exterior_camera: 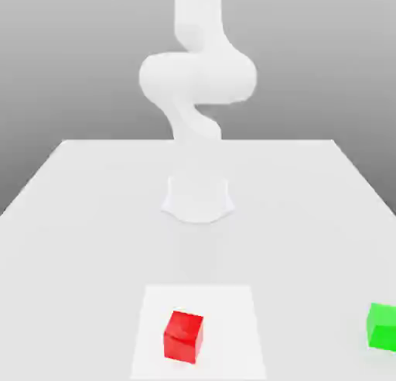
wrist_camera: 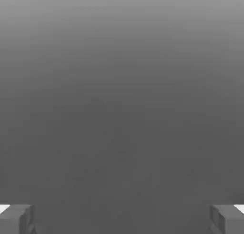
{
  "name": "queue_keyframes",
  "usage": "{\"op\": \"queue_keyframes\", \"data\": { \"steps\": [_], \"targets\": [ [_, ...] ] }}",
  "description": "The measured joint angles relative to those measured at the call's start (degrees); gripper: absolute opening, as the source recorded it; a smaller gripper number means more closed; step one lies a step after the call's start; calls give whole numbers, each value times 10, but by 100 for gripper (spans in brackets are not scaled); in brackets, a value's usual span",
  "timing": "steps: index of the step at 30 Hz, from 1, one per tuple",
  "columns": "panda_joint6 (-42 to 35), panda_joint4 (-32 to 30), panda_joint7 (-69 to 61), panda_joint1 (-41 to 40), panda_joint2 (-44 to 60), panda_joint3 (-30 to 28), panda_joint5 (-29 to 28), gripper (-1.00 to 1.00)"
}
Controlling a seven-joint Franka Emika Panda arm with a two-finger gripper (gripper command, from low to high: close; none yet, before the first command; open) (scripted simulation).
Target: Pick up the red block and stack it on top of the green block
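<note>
Spread wide, the hand [wrist_camera: 122, 219] is seen in the hand view only as two grey fingertips [wrist_camera: 16, 219], one at each lower corner of the picture, with a broad gap between them. Nothing is held between them. Behind the fingertips only a plain grey backdrop is shown, lighter at one edge and darker toward the fingertips; neither block appears in this view.

In the exterior view, one white robot arm [exterior_camera: 197, 77] is seen rising from a round white base [exterior_camera: 198, 199] that is set on the white worktop [exterior_camera: 85, 209]. The arm is folded into a thick bend above the base, and its upper part is cut off by the picture's top edge. The hand itself is not shown in this view.

Two blocks are counted on the worktop: one red and one green. The red block [exterior_camera: 184, 336] is placed on a slightly brighter square patch [exterior_camera: 232, 325] of the worktop, in front of the base and near the lower edge of the picture. The green block [exterior_camera: 383, 326] is placed well apart from it, toward the exterior view's right, and is partly cut off by that edge. Both blocks rest flat on the surface, and neither is touched by the arm.
</note>
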Motion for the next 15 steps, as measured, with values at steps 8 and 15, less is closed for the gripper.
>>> {"op": "queue_keyframes", "data": {
  "steps": [8,15],
  "targets": [
    [76,-51,44,-23,170,14,-10,0],
    [141,-94,81,-34,315,15,-17,0]
  ]
}}
